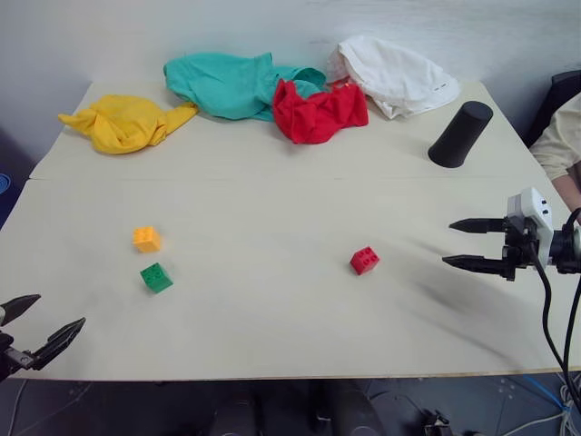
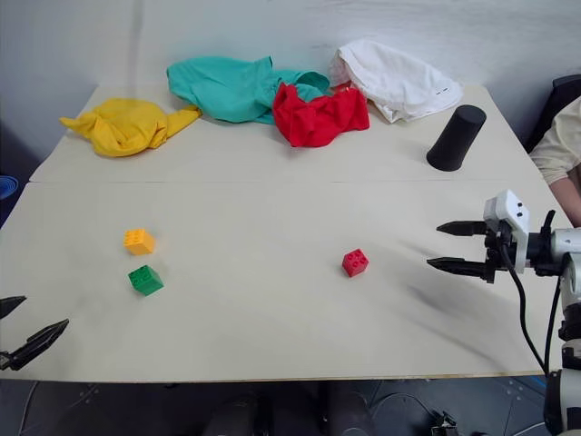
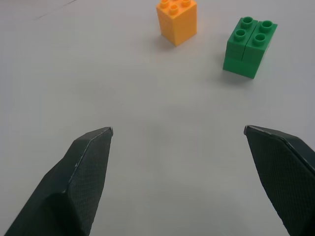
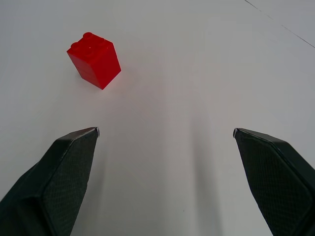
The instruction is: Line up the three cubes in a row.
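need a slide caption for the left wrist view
Open left gripper hovering over the pale table, facing the orange-yellow studded plastic brick and green studded plastic brick.

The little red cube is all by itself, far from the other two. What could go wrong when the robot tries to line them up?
1. The red cube is small beside the open right gripper, so the jaws might knock it away instead of catching it.
2. The orange-yellow cube and green cube sit close together; the left gripper reaching for one might bump the other.
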Robot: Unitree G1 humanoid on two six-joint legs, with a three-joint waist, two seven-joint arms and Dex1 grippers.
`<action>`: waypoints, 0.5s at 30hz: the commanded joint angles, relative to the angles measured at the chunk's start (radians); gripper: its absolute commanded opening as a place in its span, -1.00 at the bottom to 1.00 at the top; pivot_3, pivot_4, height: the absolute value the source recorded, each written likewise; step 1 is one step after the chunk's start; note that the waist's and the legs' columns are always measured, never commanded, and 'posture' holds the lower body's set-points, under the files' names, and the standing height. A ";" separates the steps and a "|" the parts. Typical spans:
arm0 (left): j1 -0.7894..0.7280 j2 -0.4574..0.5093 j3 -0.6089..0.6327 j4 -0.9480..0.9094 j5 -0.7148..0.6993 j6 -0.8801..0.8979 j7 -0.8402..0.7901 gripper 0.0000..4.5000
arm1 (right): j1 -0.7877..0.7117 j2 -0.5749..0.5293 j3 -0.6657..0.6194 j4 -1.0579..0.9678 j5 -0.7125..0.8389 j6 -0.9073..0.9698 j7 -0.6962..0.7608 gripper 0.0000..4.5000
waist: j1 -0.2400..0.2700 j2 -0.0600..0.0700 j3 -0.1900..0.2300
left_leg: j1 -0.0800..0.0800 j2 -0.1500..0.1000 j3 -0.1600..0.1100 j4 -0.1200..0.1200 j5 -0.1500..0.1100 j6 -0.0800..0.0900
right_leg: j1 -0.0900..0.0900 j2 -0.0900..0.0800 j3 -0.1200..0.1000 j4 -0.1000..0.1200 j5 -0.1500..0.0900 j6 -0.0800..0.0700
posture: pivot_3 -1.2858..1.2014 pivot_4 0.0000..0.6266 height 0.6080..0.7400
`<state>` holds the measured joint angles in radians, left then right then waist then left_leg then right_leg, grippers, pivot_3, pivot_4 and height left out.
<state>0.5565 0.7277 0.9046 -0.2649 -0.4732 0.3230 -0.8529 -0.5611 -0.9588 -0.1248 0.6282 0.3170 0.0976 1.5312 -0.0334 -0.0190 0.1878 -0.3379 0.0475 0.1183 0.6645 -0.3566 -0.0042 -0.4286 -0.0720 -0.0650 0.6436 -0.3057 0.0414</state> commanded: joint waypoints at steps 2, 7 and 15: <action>0.011 0.000 0.037 -0.023 -0.015 0.012 0.004 1.00 | 0.002 -0.013 -0.013 -0.033 0.010 0.009 0.012 1.00 | 0.000 0.000 0.000 | 0.000 0.000 0.000 0.000 0.000 0.000 | 0.000 0.000 0.000 0.000 0.000 0.000 | 0.03 -0.52 1.00; 0.020 0.005 0.027 -0.033 0.011 0.024 0.015 1.00 | 0.005 -0.012 -0.014 -0.035 0.007 0.008 0.005 1.00 | 0.000 0.000 0.000 | 0.000 0.000 0.000 0.000 0.000 0.000 | 0.000 0.000 0.000 0.000 0.000 0.000 | 0.03 -0.52 1.00; 0.000 0.011 0.017 -0.042 0.010 0.040 0.027 1.00 | 0.003 -0.014 -0.013 -0.035 0.004 0.002 0.003 1.00 | 0.000 0.000 0.000 | 0.000 0.000 0.000 0.000 0.000 0.000 | 0.000 0.000 0.000 0.000 0.000 0.000 | 0.03 -0.52 1.00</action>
<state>0.5571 0.7278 0.9014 -0.2771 -0.4648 0.3637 -0.8333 -0.5584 -0.9587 -0.1248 0.6273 0.3166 0.1082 1.5278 -0.0333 -0.0190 0.1878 -0.3379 0.0475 0.1183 0.6646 -0.3566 -0.0042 -0.4286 -0.0719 -0.0650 0.6436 -0.3057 0.0414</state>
